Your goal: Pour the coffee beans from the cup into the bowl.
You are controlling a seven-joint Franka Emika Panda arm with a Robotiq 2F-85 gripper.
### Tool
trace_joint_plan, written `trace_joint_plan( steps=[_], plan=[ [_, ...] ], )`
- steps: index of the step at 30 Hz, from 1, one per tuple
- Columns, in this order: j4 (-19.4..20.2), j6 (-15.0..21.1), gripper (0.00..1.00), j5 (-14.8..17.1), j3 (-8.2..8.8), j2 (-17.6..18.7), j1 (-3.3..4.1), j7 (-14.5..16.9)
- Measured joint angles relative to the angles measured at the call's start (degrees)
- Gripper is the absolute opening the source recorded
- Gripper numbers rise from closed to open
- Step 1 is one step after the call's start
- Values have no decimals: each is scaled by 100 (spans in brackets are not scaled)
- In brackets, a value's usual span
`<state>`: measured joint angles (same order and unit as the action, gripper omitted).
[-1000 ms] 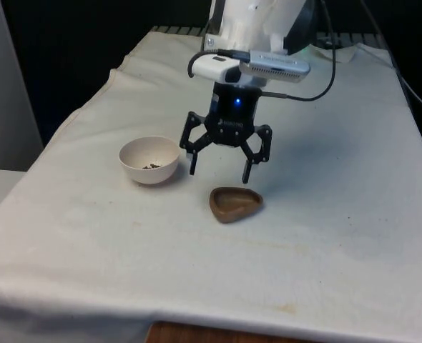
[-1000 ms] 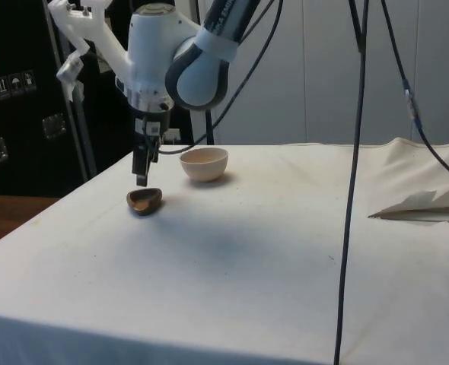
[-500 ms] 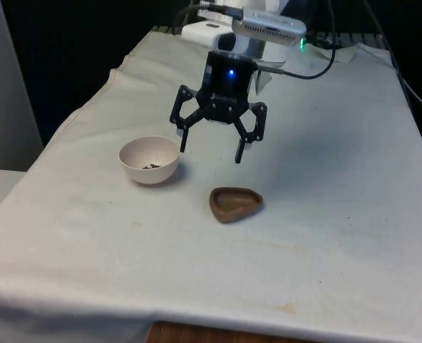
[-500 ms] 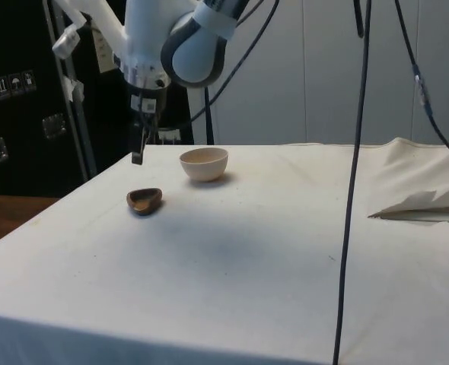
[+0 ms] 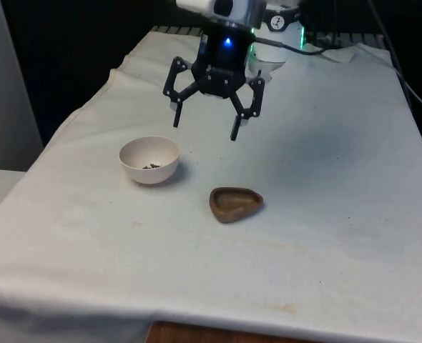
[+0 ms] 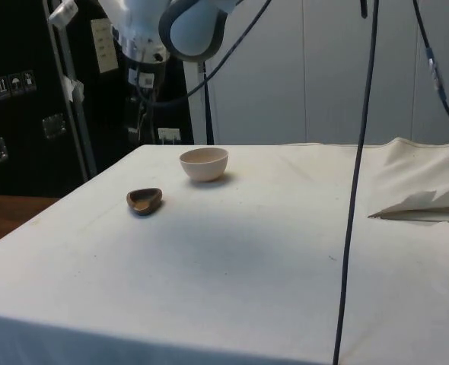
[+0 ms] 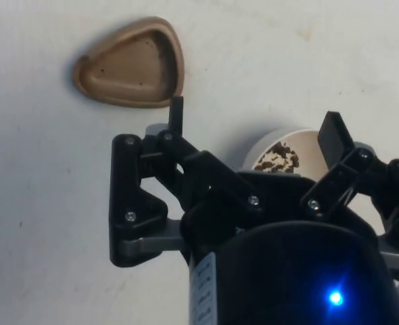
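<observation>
- The pincer (image 5: 204,125) hangs released and empty above the bench (image 5: 340,214), high over the gap between both vessels, fingers spread wide.
- The white bowl (image 5: 149,160) sits toward the front view's left edge of the bench, a few beans (image 5: 151,166) in its bottom; the brown heart-shaped cup (image 5: 235,204) lies just beside it, nearer the front edge, upright.
- Judged from the frames, the pour looks done, so little risk is left: a low sweep by the arm could clip the bowl's rim and scatter beans onto the cloth.
- A spread finger could equally catch the shallow cup and skid it toward the bench's front edge.
- The wrist view looks straight into the cup (image 7: 133,66) and finds it empty, and shows the beans (image 7: 277,159) clustered in the bowl (image 7: 280,152).
- The side view hides both interiors but shows the bowl (image 6: 204,164) and cup (image 6: 144,201) standing clear of each other.
</observation>
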<state>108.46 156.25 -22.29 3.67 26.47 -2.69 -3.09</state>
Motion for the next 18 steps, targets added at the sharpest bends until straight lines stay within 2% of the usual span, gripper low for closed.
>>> trace_joint_plan(
  steps=[18],
  plan=[
    [292, -183, 100, 0, 6, -688, 0, 0]
  ],
)
